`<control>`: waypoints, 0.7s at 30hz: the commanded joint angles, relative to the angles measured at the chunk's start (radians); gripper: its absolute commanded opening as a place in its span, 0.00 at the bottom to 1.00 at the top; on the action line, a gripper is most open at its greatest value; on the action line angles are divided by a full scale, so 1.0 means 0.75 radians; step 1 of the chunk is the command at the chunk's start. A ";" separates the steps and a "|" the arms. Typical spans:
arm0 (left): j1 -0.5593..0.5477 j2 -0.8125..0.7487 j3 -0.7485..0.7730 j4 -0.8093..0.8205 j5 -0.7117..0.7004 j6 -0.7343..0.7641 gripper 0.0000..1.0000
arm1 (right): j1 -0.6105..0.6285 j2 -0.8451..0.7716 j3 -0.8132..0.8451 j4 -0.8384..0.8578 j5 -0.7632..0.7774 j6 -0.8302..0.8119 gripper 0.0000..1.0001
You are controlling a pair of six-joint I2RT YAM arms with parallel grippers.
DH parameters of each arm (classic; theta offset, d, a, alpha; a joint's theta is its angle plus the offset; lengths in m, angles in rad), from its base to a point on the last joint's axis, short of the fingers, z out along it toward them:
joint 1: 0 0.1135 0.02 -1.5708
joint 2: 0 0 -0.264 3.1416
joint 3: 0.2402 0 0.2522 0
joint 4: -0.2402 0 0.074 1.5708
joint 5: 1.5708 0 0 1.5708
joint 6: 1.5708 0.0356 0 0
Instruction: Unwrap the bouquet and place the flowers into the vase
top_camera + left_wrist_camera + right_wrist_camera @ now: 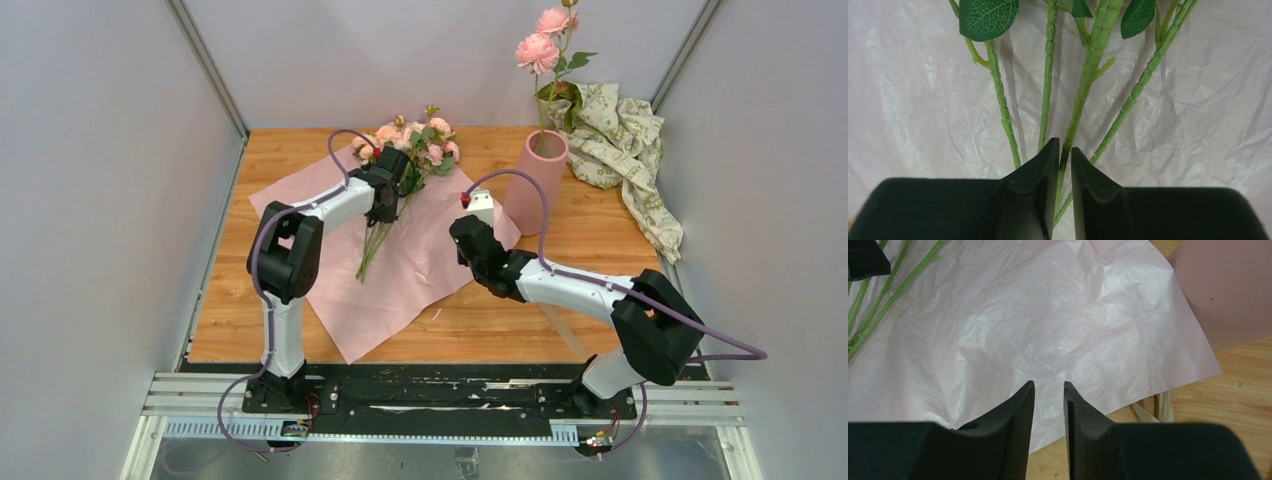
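Observation:
The bouquet is unwrapped. Its pink paper (pixel 400 275) lies spread flat on the table, and the flowers (pixel 412 140) rest on it with blooms toward the back and thin green stems (pixel 1083 95) running forward. My left gripper (pixel 385 210) is down over the stems; in the left wrist view its jaws (pixel 1064 147) stand almost together with one stem pinched between them. My right gripper (pixel 1049 385) hovers over the paper's right part (pixel 1048 315), narrowly open and empty. The pink vase (pixel 535 180) stands just beyond it, at the paper's right corner.
A tall stem with two larger pink blooms (pixel 540 45) stands in the vase. Crumpled cream-green patterned paper (pixel 625 140) lies in the back right corner. A tan ribbon (pixel 1158 410) lies on the wood by the paper's right edge. Grey walls close in the table.

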 commanded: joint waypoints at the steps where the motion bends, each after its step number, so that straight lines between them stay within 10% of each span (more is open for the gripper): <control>1: 0.001 0.042 0.012 -0.002 -0.003 0.008 0.20 | -0.011 0.004 0.005 0.010 -0.006 0.007 0.31; 7: 0.001 0.029 0.009 -0.003 0.000 0.007 0.00 | -0.013 -0.001 0.001 0.016 -0.007 0.000 0.31; 21: -0.029 -0.423 -0.222 0.202 -0.015 0.025 0.00 | -0.013 0.082 0.032 0.051 -0.042 0.015 0.30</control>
